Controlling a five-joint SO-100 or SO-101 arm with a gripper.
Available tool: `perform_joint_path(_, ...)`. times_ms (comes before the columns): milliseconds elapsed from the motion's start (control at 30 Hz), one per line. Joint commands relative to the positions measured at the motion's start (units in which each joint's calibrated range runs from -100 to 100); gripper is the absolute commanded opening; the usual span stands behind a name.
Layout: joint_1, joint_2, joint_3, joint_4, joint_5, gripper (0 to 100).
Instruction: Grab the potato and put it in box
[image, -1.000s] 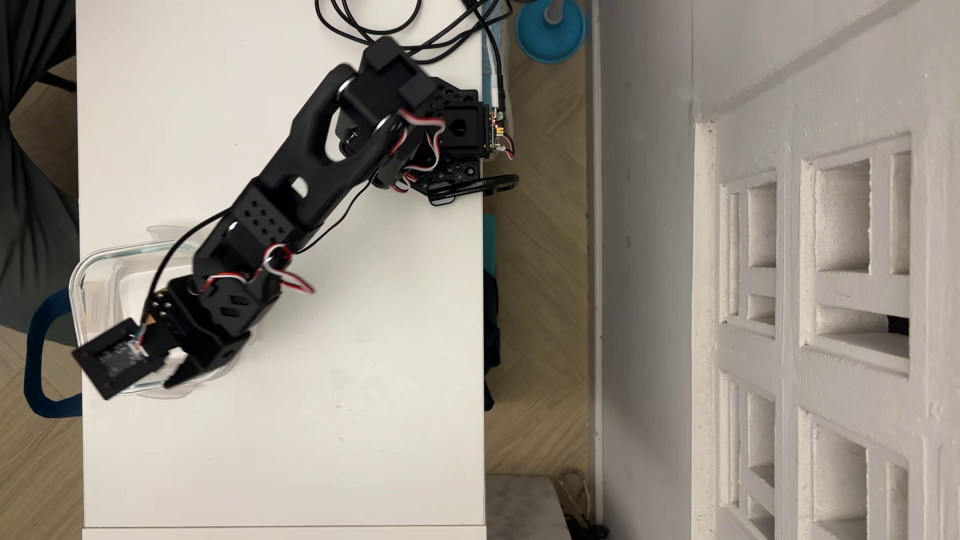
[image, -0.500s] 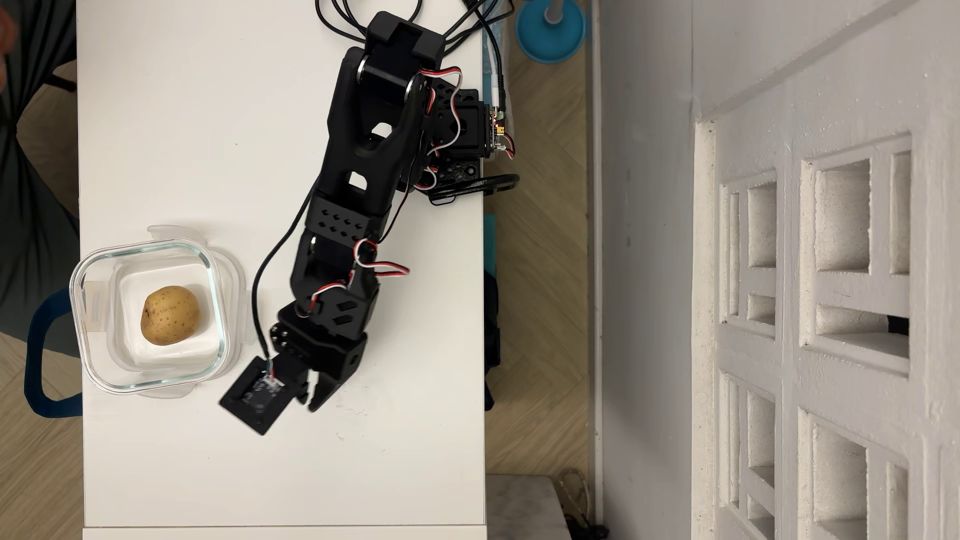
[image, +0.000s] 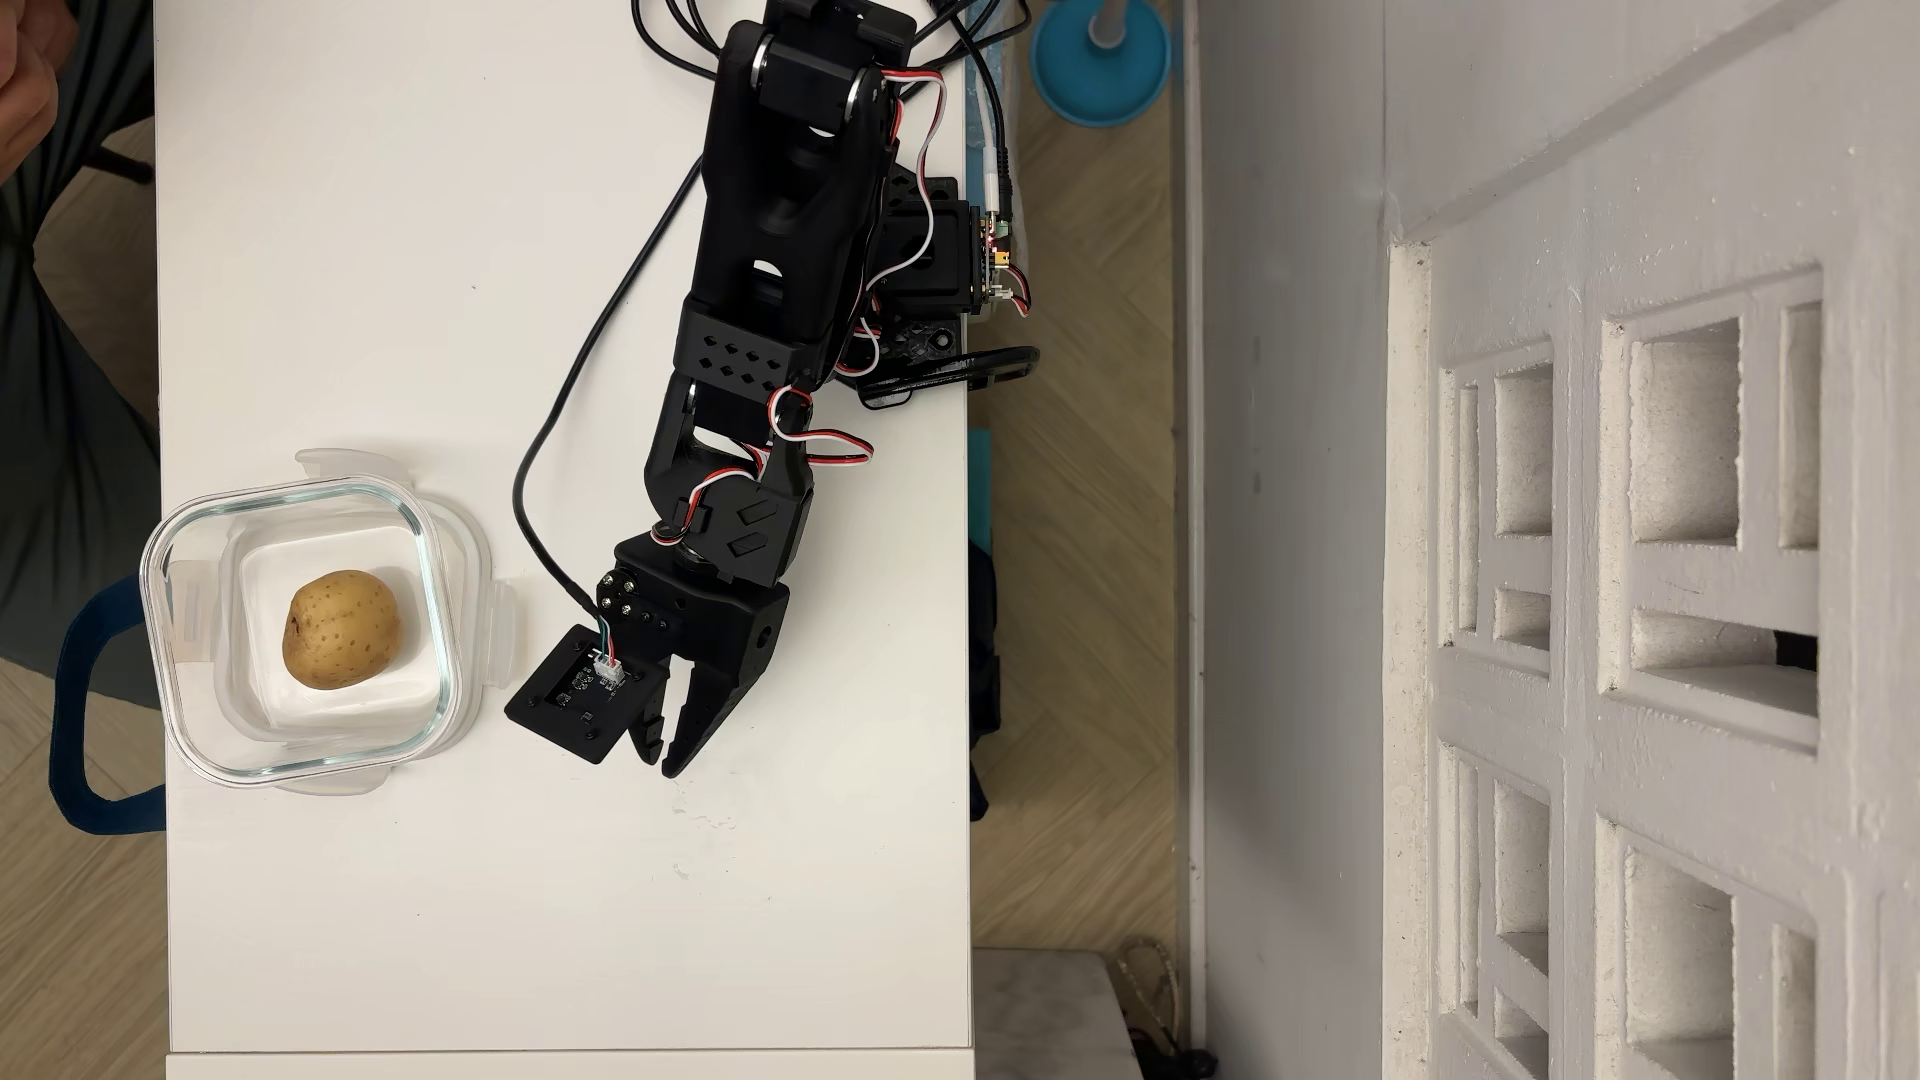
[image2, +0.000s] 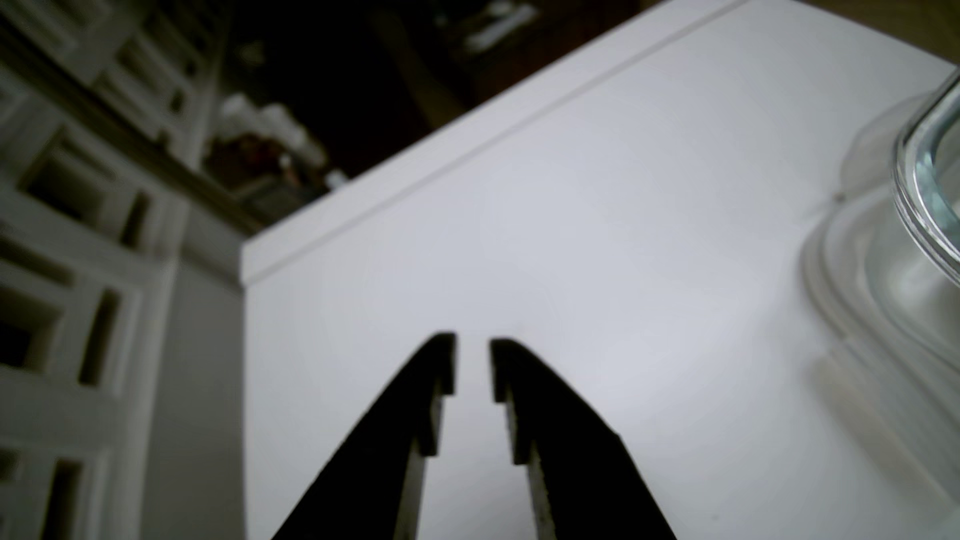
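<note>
The tan-yellow speckled potato (image: 342, 628) lies inside the square clear glass box (image: 312, 490) at the left edge of the white table in the overhead view. My black gripper (image: 660, 758) is to the right of the box, apart from it, low over the bare table. In the wrist view the gripper (image2: 472, 342) is empty, its fingertips a narrow gap apart with white table showing between them. A corner of the box (image2: 924, 156) shows at the right edge of the wrist view. The potato is out of view there.
The box stands on a translucent plastic lid with snap flaps (image: 504, 623), also seen in the wrist view (image2: 852, 291). A black cable (image: 540, 457) curves across the table (image: 571, 914) to the wrist camera. The table's right edge runs close beside the arm.
</note>
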Motion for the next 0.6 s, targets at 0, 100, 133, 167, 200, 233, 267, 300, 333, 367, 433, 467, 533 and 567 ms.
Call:
perform_joint_path(0, 0.3, -1.6, 0.2, 2.7, -0.2, 4)
perform_joint_path(100, 0.6, -1.3, 0.2, 2.7, 0.0, 4)
perform_joint_path(133, 0.7, -1.6, 0.2, 2.7, -0.1, 4)
perform_joint_path(167, 0.9, -1.7, 0.2, 1.8, -0.2, 4)
perform_joint_path(200, 0.7, -2.3, 0.2, -1.3, -0.3, 4)
perform_joint_path(233, 0.7, -3.1, 0.2, -3.4, -0.3, 4)
perform_joint_path(267, 0.7, -4.3, 0.2, -5.1, -0.3, 4)
perform_joint_path(300, 0.6, -5.5, 0.2, -6.0, -0.4, 4)
perform_joint_path(333, 0.3, -6.9, 0.3, -6.8, -0.4, 4)
perform_joint_path(367, 0.0, -9.0, 0.3, -7.0, -0.4, 4)
perform_joint_path(433, -0.2, -11.9, 0.4, -6.9, -0.4, 4)
perform_joint_path(467, 0.1, -15.2, 0.6, -6.8, -0.4, 4)
perform_joint_path(533, 0.7, -17.9, 0.8, -6.8, -0.4, 4)
perform_joint_path(567, 0.9, -19.6, 1.0, -6.8, -0.3, 4)
